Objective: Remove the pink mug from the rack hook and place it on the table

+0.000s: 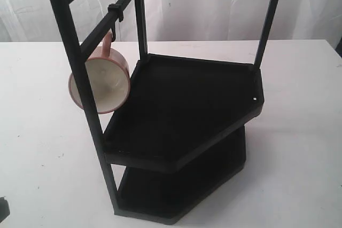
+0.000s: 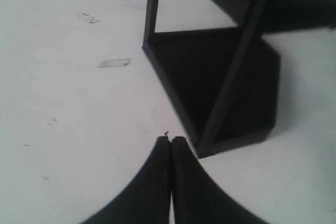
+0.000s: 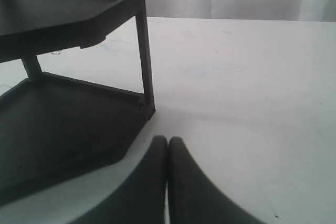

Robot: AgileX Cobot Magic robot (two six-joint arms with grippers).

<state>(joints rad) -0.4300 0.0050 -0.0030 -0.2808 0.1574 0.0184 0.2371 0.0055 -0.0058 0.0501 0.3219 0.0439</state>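
Observation:
The pink mug hangs by its handle from the thin black hook, which is clipped to a top bar of the tall black rack; its cream inside faces the exterior camera. The rack stands on the white table. My left gripper is shut and empty, low over the table beside the rack's bottom tray. Near the other side of that bottom tray, my right gripper is also shut and holds nothing. Neither wrist view shows the mug.
A white curtain hangs behind the table. A small dark part, maybe of the left arm, shows at the exterior view's lower left edge. A pale tape mark lies on the table near the rack.

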